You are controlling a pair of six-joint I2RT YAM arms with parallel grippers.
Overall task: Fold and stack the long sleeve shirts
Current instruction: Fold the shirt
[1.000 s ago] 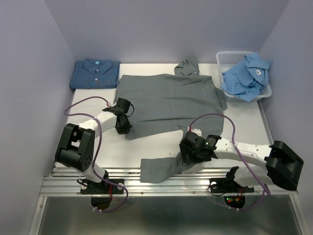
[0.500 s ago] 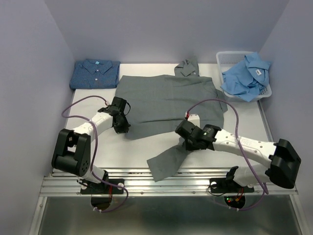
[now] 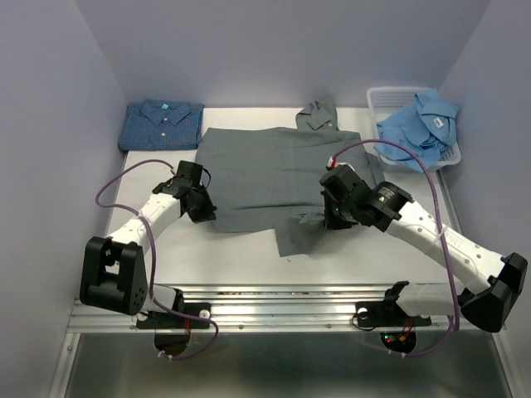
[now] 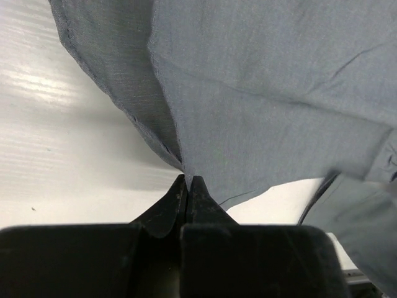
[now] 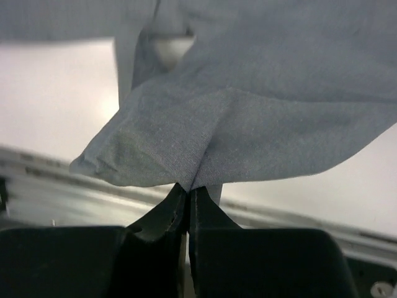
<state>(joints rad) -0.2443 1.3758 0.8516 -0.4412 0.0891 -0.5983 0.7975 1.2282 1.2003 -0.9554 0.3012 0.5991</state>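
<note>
In the top view both sets of fingertips are hidden, since the left gripper [image 3: 202, 208] and right gripper [image 3: 330, 215] bodies cover them, and in both wrist views the grey shirt [image 4: 267, 93] runs off the top and right edges.

Left arm [image 3: 145, 217]: reaches from its base at the near left edge forward and inward, elbow low, wrist turned toward the centre. Left gripper [image 3: 202, 209]: jaws pressed together, a fold of the grey shirt [image 3: 282, 166] pinched at the tips of its black fingers [image 4: 164, 214]. Right arm [image 3: 440, 240]: extends from the near right corner diagonally forward and inward, forearm raised. Right gripper [image 3: 332, 217]: points down and to the left, jaws likewise closed, with a bunch of the same cloth clamped between them.
</note>
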